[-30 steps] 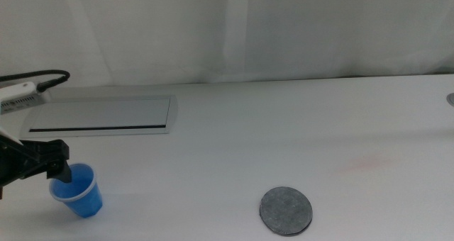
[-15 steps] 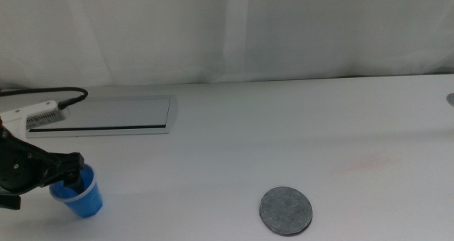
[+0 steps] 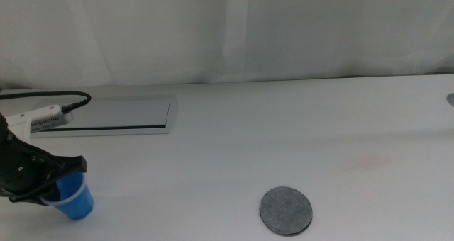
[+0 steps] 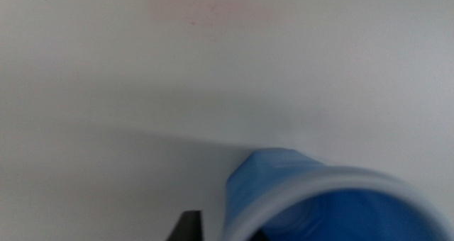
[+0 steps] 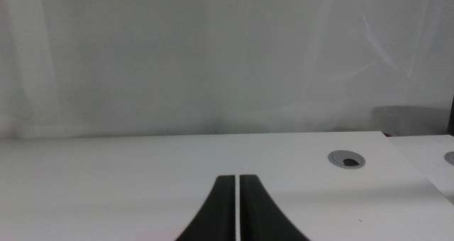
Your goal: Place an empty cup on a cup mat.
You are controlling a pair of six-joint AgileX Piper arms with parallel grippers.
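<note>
In the middle view, the left gripper (image 3: 62,178) covers the rim and upper wall of the cup (image 3: 74,204), and its arm is cut off by the picture's left edge. In the left wrist view the cup (image 4: 333,198) is blurred and cropped at the bottom edge; only the dark tips of both fingers show, one outside the cup's wall and one inside its rim, so the grip cannot be judged. The slotted plate (image 3: 106,115) is partly hidden by a cable.
</note>
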